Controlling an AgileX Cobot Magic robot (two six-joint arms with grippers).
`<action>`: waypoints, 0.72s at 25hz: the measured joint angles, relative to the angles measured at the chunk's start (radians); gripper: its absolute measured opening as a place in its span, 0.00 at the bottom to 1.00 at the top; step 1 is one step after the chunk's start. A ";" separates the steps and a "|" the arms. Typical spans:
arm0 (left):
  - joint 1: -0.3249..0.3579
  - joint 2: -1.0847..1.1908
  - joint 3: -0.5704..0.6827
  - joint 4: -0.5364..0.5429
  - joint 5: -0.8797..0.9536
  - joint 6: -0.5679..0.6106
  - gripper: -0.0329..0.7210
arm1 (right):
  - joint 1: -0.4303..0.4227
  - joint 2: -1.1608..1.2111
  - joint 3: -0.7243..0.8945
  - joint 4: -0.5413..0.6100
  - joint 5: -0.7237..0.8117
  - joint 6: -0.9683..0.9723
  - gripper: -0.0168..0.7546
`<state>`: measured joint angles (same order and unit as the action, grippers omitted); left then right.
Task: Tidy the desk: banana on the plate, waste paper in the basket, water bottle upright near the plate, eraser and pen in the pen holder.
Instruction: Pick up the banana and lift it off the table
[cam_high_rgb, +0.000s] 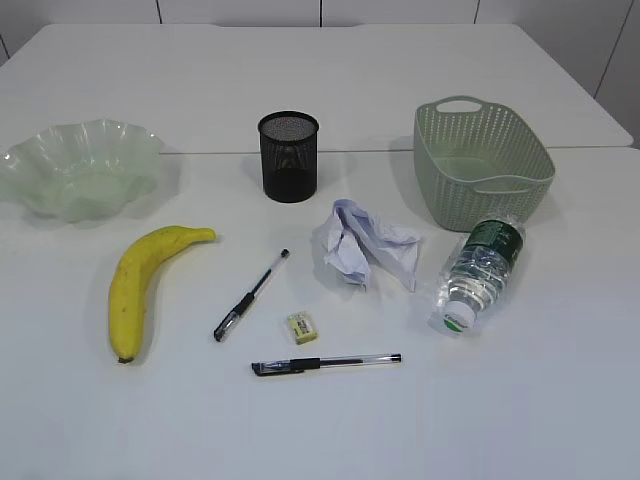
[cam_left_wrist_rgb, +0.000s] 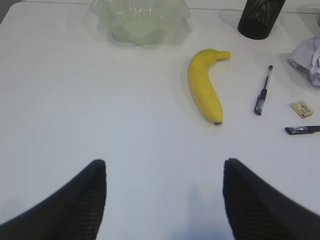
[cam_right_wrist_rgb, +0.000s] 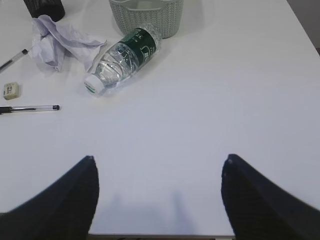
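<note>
Two sets of jaws stand wide apart and empty, each hovering over bare desk (cam_high_rgb: 560, 400) at its near edge: the left gripper (cam_left_wrist_rgb: 165, 200) looks out at the banana (cam_left_wrist_rgb: 204, 86), the right gripper (cam_right_wrist_rgb: 160, 197) at the water bottle (cam_right_wrist_rgb: 122, 59).

Nothing of the tidying appears done yet. The banana lies flat on the desk, near the plate (cam_high_rgb: 80, 168) but apart from it, and the plate is empty. The water bottle lies on its side just in front of the basket (cam_high_rgb: 482, 160), cap pointing toward the near edge, well apart from the plate across the desk. The waste paper (cam_high_rgb: 362, 246) sits crumpled on the desk between the pen holder (cam_high_rgb: 289, 156) and the bottle; the basket looks empty. One pen (cam_high_rgb: 251, 295) lies slanted beside the banana, a second pen (cam_high_rgb: 326, 364) lies crosswise nearer the edge, and the eraser (cam_high_rgb: 302, 327) rests between them. The pen holder stands upright, and nothing shows sticking out of it.

All five placements remain, by my reading: banana, paper, bottle, eraser and the pens.
</note>
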<state>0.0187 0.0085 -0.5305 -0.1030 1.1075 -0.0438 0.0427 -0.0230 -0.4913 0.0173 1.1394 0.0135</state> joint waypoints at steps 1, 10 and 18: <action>0.000 0.000 0.000 0.000 0.000 0.000 0.73 | 0.000 0.000 0.000 0.000 0.000 0.000 0.76; 0.000 0.000 0.000 0.000 0.000 0.000 0.73 | 0.000 0.000 0.000 0.001 0.000 0.000 0.76; 0.000 0.000 0.000 0.000 0.000 0.000 0.73 | 0.000 0.000 0.000 0.001 0.000 0.000 0.76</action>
<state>0.0187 0.0085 -0.5305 -0.1030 1.1075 -0.0438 0.0427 -0.0230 -0.4913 0.0181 1.1394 0.0135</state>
